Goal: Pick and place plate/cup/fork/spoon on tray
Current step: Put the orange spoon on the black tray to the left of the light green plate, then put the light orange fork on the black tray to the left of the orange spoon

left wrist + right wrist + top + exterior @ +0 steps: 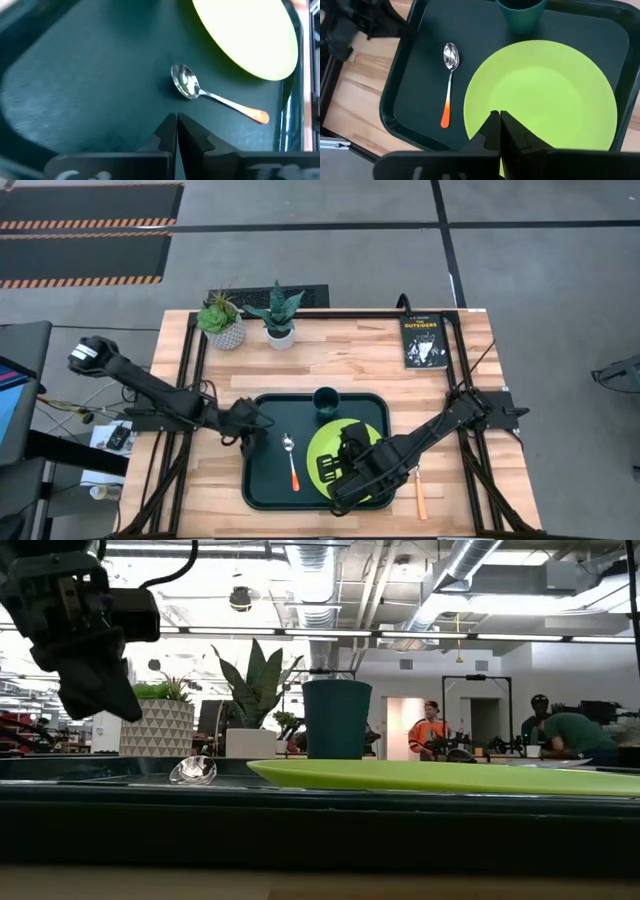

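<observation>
The dark tray (268,480) lies at the table's middle. On it rest the lime-green plate (372,440), the teal cup (326,402) standing upright at the far side, and the spoon (291,460) with its red-orange handle toward the near edge. The fork (420,492) lies on the wood to the right of the tray. My left gripper (262,423) is shut and empty above the tray's left part, clear of the spoon (200,91). My right gripper (496,120) is shut and empty above the plate's near-left part (540,100).
Two potted plants (222,320) (278,315) stand at the far edge and a black book (424,340) lies at the far right. Bare wood lies left and right of the tray. People show in the room behind in the low view (430,730).
</observation>
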Controlling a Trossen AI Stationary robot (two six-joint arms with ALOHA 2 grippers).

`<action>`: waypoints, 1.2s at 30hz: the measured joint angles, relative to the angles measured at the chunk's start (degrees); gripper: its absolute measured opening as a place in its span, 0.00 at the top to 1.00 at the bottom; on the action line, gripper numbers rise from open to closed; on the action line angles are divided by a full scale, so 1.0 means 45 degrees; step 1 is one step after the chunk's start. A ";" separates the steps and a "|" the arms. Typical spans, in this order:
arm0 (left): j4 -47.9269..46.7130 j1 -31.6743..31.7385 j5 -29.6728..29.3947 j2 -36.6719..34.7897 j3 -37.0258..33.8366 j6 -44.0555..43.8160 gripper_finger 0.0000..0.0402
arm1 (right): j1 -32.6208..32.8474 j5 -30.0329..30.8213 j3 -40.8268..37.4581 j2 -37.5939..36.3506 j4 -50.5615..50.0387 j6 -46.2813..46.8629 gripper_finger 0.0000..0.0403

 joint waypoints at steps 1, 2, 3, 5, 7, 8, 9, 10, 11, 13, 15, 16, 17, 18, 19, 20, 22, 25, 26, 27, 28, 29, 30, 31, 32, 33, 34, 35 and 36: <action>0.0142 -0.0025 0.0015 0.0327 0.0056 0.0064 1.00 | 0.0000 0.0000 0.0000 0.0000 0.0000 0.0000 0.97; 0.0244 -0.0029 0.0014 0.0653 0.0118 0.0147 1.00 | 0.0000 0.0008 0.0000 0.0000 0.0000 0.0000 0.97; 0.0324 -0.0029 0.0014 0.0976 0.0185 0.0209 1.00 | 0.0000 0.0012 0.0000 0.0000 -0.0004 0.0000 0.97; 0.0388 -0.0029 0.0000 0.1584 0.0415 0.0349 1.00 | 0.0000 0.0015 0.0001 0.0000 0.0000 0.0000 0.96; 0.0378 -0.0029 -0.0097 0.2148 0.0735 0.0656 1.00 | 0.0005 0.0010 0.0004 0.0000 0.0011 0.0000 0.95; 0.0386 -0.0029 -0.0110 0.2459 0.0913 0.0842 1.00 | 0.0005 0.0010 0.0004 0.0000 0.0029 0.0000 0.95; 0.0378 -0.0029 -0.0123 0.2726 0.1087 0.1042 1.00 | 0.0005 0.0005 0.0004 0.0000 0.0056 0.0000 0.95; 0.0371 -0.0029 -0.0158 0.2990 0.1268 0.1248 1.00 | 0.0008 0.0002 0.0004 0.0000 0.0087 0.0000 0.95; 0.0374 -0.0029 -0.0195 0.3281 0.1457 0.1436 1.00 | 0.0010 0.0000 0.0004 0.0000 0.0102 0.0000 0.95; 0.0296 -0.0029 -0.0278 0.3812 0.1820 0.1633 1.00 | 0.0010 0.0000 0.0004 0.0000 0.0115 0.0000 0.96; 0.0148 -0.0019 -0.0278 0.4324 0.2110 0.1660 1.00 | 0.0019 -0.0010 0.0004 0.0000 0.0141 0.0000 0.97; 0.0124 -0.0012 -0.0279 0.4564 0.2224 0.1682 1.00 | 0.0024 -0.0012 0.0004 0.0000 0.0149 0.0000 0.97; 0.0048 -0.0009 -0.0275 0.4755 0.2320 0.1740 1.00 | 0.0024 -0.0022 0.0004 0.0000 0.0174 0.0000 0.97; 0.0015 -0.0009 -0.0264 0.4932 0.2421 0.1817 1.00 | 0.0031 -0.0029 0.0004 0.0000 0.0205 0.0000 0.96; 0.0024 -0.0009 -0.0218 0.5137 0.2541 0.1915 1.00 | 0.0046 -0.0029 0.0004 0.0000 0.0216 0.0000 0.96; 0.0024 -0.0009 -0.0182 0.5294 0.2643 0.1991 1.00 | 0.0054 -0.0028 0.0004 0.0000 0.0226 0.0000 0.96; -0.0108 -0.0009 -0.0171 0.5515 0.2841 0.2174 1.00 | 0.0087 -0.0027 0.0004 0.0000 0.0286 0.0000 0.95; -0.0138 0.0067 -0.0138 0.5774 0.3122 0.2295 1.00 | 0.0148 -0.0024 0.0009 0.0000 0.0306 0.0000 0.95; -0.0170 0.0100 -0.0125 0.5774 0.3155 0.2371 1.00 | 0.0168 -0.0024 0.0009 0.0000 0.0305 0.0000 0.95; -0.0165 0.0167 -0.0127 0.5774 0.3204 0.2453 1.00 | 0.0192 -0.0023 0.0014 0.0000 0.0314 0.0000 0.95; -0.0121 0.0247 -0.0135 0.5774 0.3227 0.2477 1.00 | 0.0215 -0.0019 0.0014 0.0000 0.0328 0.0000 0.96; -0.0133 0.0341 -0.0141 0.5769 0.3228 0.2481 1.00 | 0.0234 -0.0019 0.0014 0.0000 0.0351 0.0004 0.96; -0.0181 0.0423 -0.0125 0.5769 0.3228 0.2477 1.00 | 0.0255 -0.0019 0.0014 0.0000 0.0382 0.0000 0.96; -0.0228 0.0506 -0.0024 0.5769 0.3228 0.2474 1.00 | 0.0270 -0.0015 0.0014 0.0000 0.0405 0.0000 0.97; -0.0268 0.0572 0.0141 0.5769 0.3228 0.2472 1.00 | 0.0280 -0.0015 0.0014 0.0000 0.0408 0.0002 0.96; -0.0390 0.0620 0.0362 0.5769 0.3228 0.2467 1.00 | 0.0291 -0.0015 0.0014 0.0000 0.0406 0.0002 0.96; -0.0651 0.0639 0.0527 0.5769 0.3228 0.2465 1.00 | 0.0308 -0.0008 0.0014 0.0000 0.0404 0.0000 0.96; -0.0949 0.0647 0.0551 0.5757 0.3228 0.2438 1.00 | 0.0317 0.0000 0.0014 0.0000 0.0391 0.0000 0.96; -0.1260 0.0644 0.0547 0.5652 0.3245 0.2322 1.00 | 0.0332 0.0000 0.0014 0.0000 0.0367 0.0005 0.95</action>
